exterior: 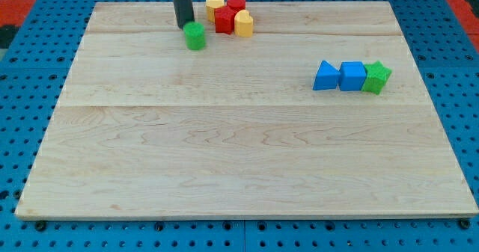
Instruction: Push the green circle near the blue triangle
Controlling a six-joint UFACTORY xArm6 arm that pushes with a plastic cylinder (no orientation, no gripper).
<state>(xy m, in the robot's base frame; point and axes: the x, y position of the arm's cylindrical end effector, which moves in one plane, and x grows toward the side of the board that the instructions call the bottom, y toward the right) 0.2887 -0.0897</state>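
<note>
Now, no pincer on this arm, nothing is held | my tip (184, 25) touches the green circle (195, 36) from the view's upper left | green circle at the bench (224, 155) top, well apart from the blue triangle (325, 77) | blue triangle, blue cube (352, 76), green star (376, 78) in a touching row at the view's right | red and yellow blocks (230, 15) clustered near the circle

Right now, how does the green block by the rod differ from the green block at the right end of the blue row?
The green circle is round and smooth; the green star has a pointed outline. The green circle stands apart from other blocks near the view's top, with my tip at its upper left; the green star sits tight against the blue cube, beside the blue triangle, far from my tip. Both are the same green and lie on the wooden board.
</note>
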